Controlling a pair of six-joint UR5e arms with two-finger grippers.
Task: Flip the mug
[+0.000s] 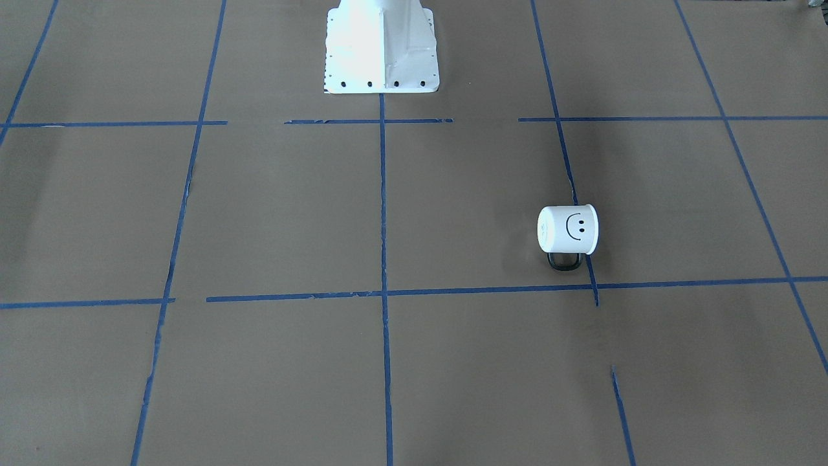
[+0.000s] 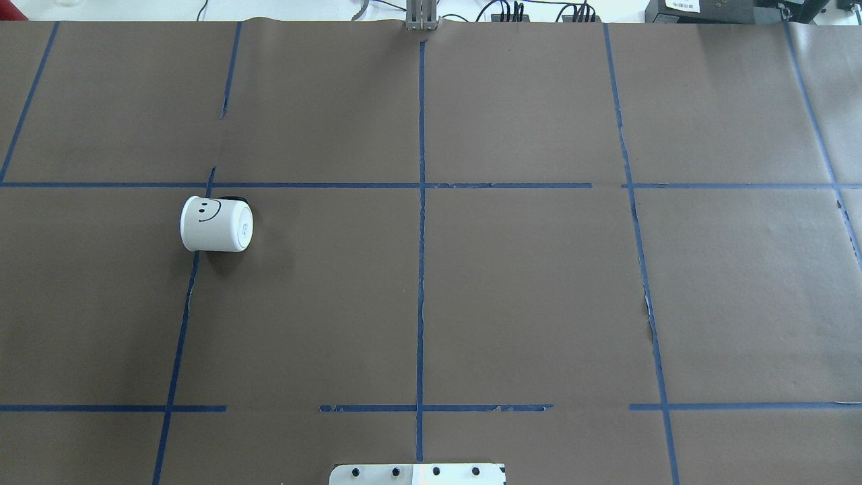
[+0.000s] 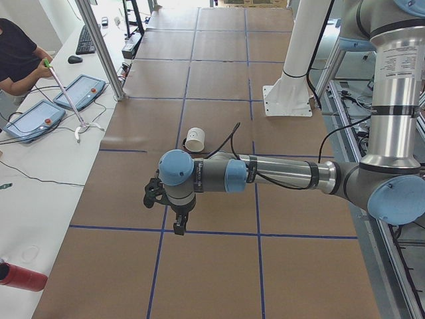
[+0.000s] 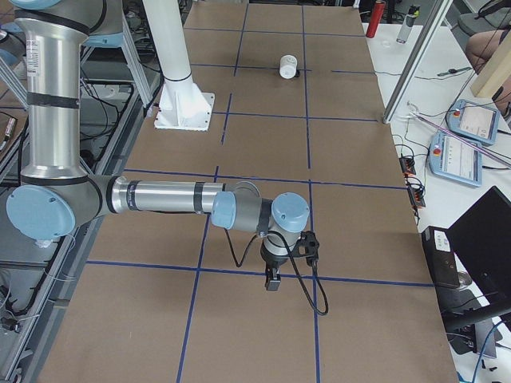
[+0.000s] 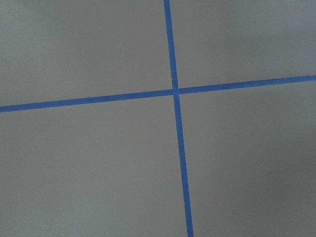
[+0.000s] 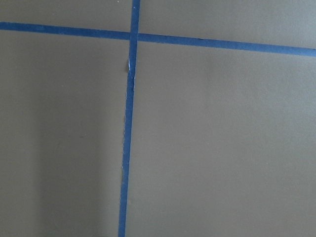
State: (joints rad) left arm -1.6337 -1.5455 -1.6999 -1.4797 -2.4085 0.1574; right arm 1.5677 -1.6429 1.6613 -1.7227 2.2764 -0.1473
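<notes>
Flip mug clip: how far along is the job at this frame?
Done: nothing; the mug lies on its side on the table, its handle toward the operators. In hand: nothing; the left gripper and right gripper hang away from it, touching nothing. Left: the reach, grasp and flip.

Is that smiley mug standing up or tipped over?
Tipped over. The mug lies on its side, flat bottom facing sideways.

The mug (image 3: 195,139) lies sideways — left gripper (image 3: 179,228) hangs apart.
</notes>
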